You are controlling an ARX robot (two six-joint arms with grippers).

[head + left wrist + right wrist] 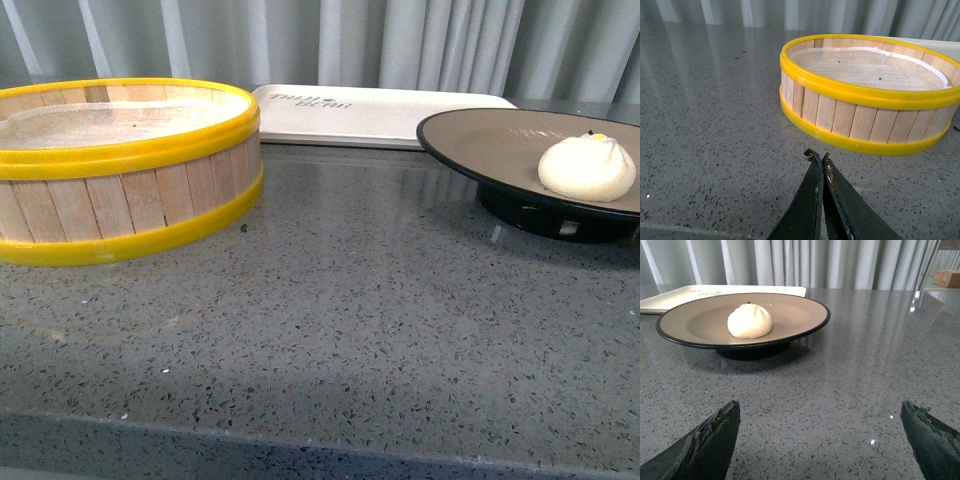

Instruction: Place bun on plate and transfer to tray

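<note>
The bun (pixel 587 167) sits on the plate (pixel 490 145), off its centre and towards the right side in the front view, pleats up, with a yellow dot on top. The plate stands on its black foot on the grey speckled desk (pixel 350 330), not on the tray (pixel 380 115). The tray lies flat just behind it, with its lettered end near the basket (pixel 120 190). Whether plate and tray touch cannot be told. The wooden, yellow-rimmed basket stands at the left, well apart from the plate, with a pale cloth lining inside.

The left end effector (pixel 819 159) is low over the desk near the basket, its fingers pressed together on nothing. The right end effector (pixel 820 405) faces the plate from a short way off, fingers spread wide apart and holding nothing. Neither arm shows in the front view.
</note>
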